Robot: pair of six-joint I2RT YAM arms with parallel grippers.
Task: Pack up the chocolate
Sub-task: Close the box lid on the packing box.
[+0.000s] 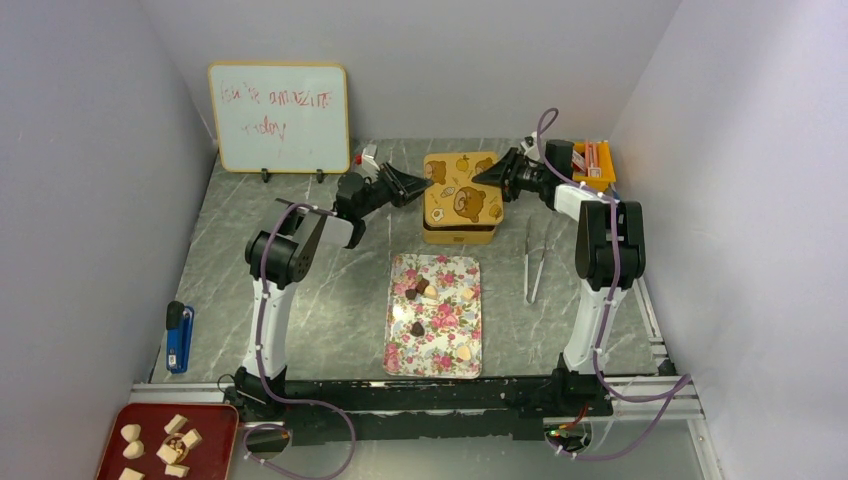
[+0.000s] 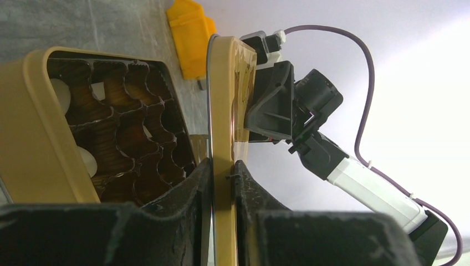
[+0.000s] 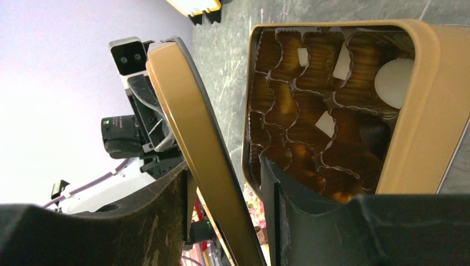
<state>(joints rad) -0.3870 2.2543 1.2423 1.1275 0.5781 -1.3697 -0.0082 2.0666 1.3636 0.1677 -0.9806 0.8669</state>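
Facing up, lid (image 1: 462,195) pinched by left gripper only.

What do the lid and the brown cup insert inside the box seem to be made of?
The lid: probably thin painted metal; its edge is slim, rolled, and shows glossy reflections. The cup insert: likely thin moulded plastic or foil, golden brown, with fluted shiny walls; which one is unclear.

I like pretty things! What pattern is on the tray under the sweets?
Pink flowers and green leaves cover the white rectangular tray, clearest in the top external view.
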